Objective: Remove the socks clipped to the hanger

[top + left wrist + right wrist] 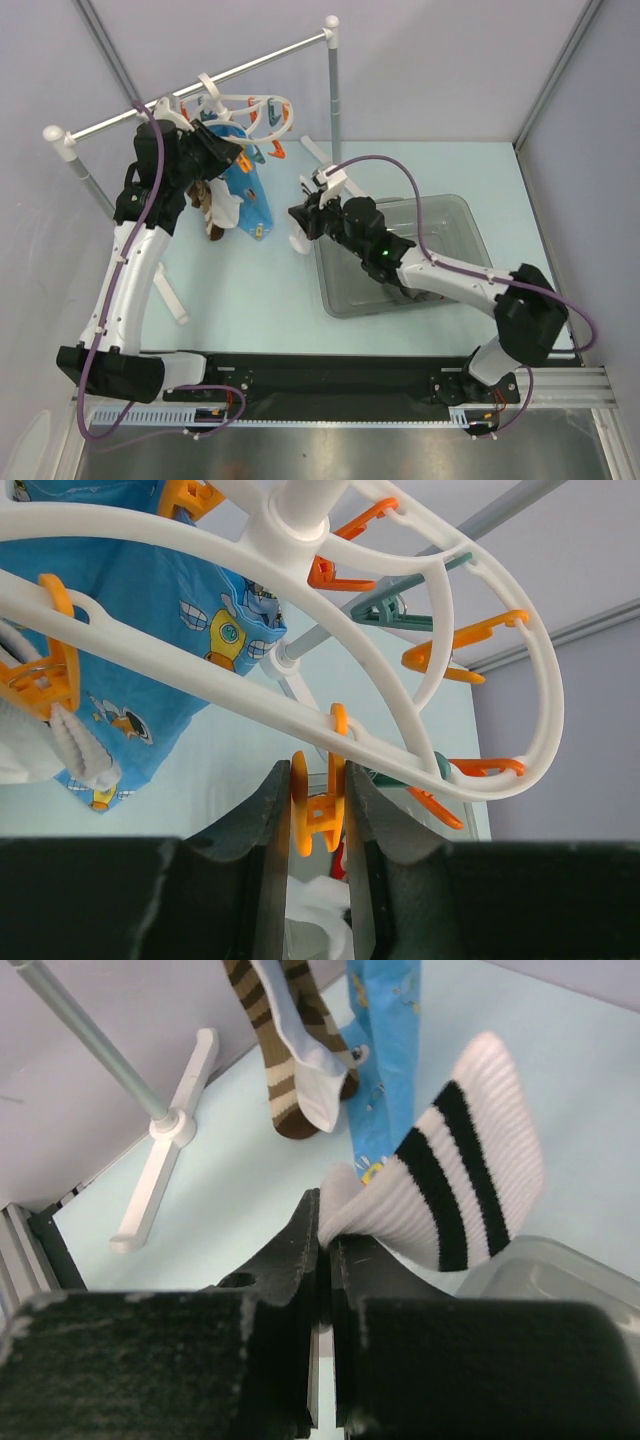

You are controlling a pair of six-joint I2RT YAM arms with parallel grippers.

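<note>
Done: 1 white sock with black stripes (450,1200) is off the white plastic oval ring hanger (200,688), pinched in the closed right gripper (325,1230) near a grey translucent plastic bin (470,225).
Left: at least 2 hang clipped, a brown sock with tan stripes (283,1110) and a plain white sock (305,1060), beside a bright blue printed cloth (385,1050).
In hand: the left gripper (318,790) squeezes an orange plastic clip (318,815) under the ring.
Surface: pale blue-green tabletop (260,310).
Room: pale grey walls; white rail on posts (120,115).

A pale mint tabletop (250,300) is boxed in by plain grey-white walls (450,60) behind it and on both sides. A white rail (290,48) on posts stands at the tabletop's far left, and a black strip (330,372) runs along its near edge. The light is soft and even.
</note>
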